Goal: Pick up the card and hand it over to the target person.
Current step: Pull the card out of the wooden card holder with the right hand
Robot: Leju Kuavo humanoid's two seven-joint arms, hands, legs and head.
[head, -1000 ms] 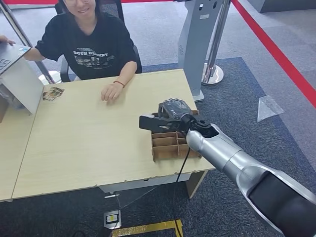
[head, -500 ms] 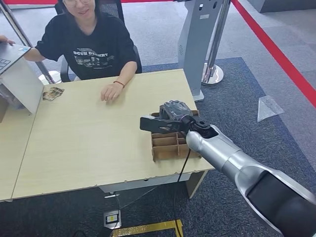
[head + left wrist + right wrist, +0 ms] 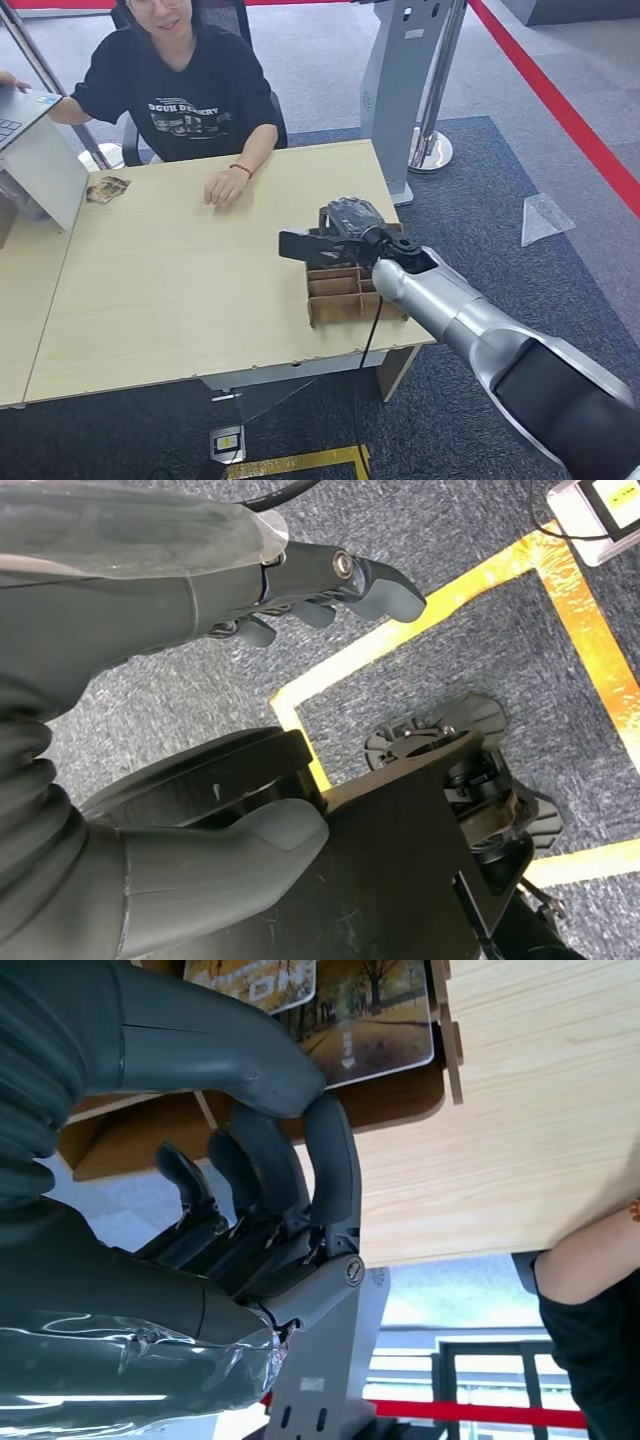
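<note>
R robot hand [image 3: 343, 235] hovers over the cardboard tray [image 3: 343, 295] near the counter [image 3: 173, 290] edge w/ thumb & fingers curled together, grasping nothing I can see; card [image 3: 362, 1020] lies flat in tray just beyond thumb, L robot hand [image 3: 226, 680] hangs loose, far off.

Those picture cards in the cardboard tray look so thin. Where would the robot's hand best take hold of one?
Probably by a free edge, coming from above. The cards lie flat in the divided cardboard tray, whose walls block a sideways approach. Thumb and a finger pinching an edge suits something this thin. The right hand hovers over the tray, thumb tip against a finger, holding nothing that I can see.
</note>
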